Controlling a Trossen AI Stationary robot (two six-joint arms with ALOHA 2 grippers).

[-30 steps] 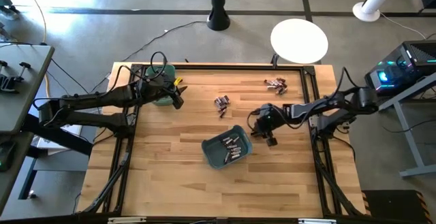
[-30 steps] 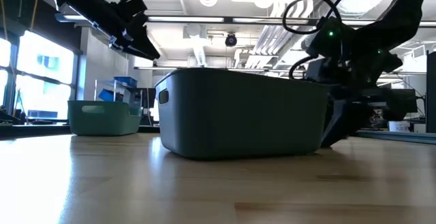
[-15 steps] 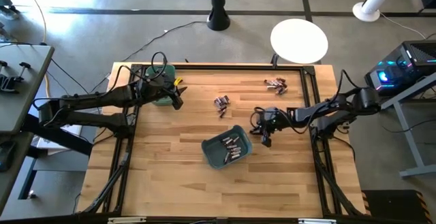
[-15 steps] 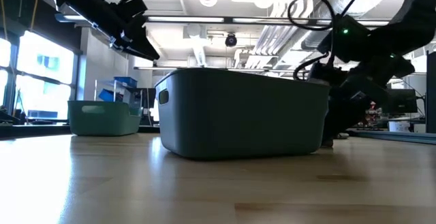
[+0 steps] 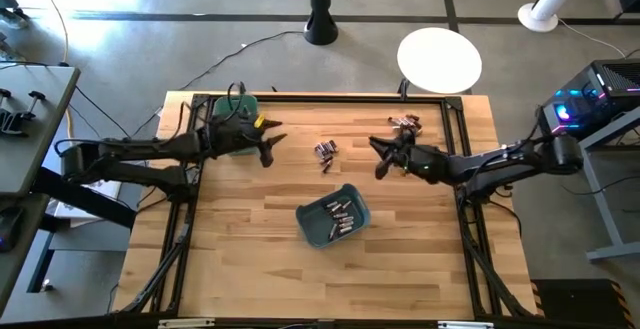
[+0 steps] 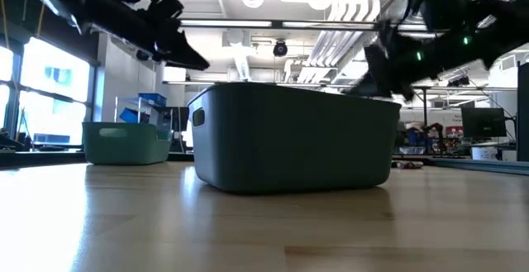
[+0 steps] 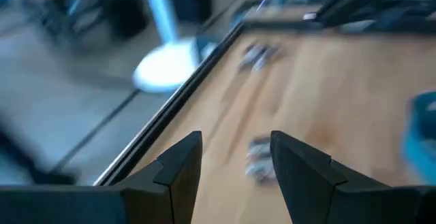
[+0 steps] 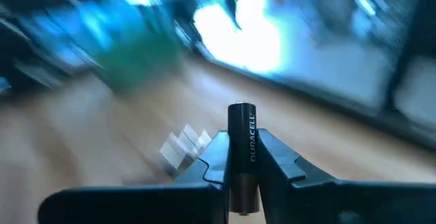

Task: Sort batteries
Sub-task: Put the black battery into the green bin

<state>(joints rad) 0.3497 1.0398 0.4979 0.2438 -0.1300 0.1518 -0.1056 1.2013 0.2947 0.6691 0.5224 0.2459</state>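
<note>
- Teal bin [image 5: 333, 215] sits near the middle of the table [image 5: 250, 259], turned at an angle; several batteries lie inside it in a loose cluster [image 5: 338, 217]
- In the low view the same bin [image 6: 289, 140] fills the centre of the picture, its wall facing the camera; its contents are hidden from this height
- Green bin [image 5: 238, 129] stands at the far left corner of the table, partly covered by the left arm; what it holds cannot be seen. It shows in the low view as the smaller bin at left [image 6: 126, 143]
- Loose batteries on the bare wood: one small pile [image 5: 325, 152] beyond the teal bin, a second pile [image 5: 405, 123] near the far right corner. The left wrist view shows two such piles, blurred [image 7: 257, 164]
- Right gripper [image 5: 381, 159] hangs above the table between the two loose piles, clear of the teal bin. Right wrist view: jaws narrow, clamped on a single black battery [image 8: 242, 152] that stands upright between the fingers [image 8: 212, 157]
- Left gripper [image 5: 268, 141] sits just beside the green bin, pointing toward the table centre; fingers [image 7: 178, 161] spread apart with nothing between them
- Versus a second ago: the right gripper was low beside the right edge of the teal bin, and now it is farther back and raised. The left gripper has shifted slightly toward the centre. Bins and piles are unmoved
</note>
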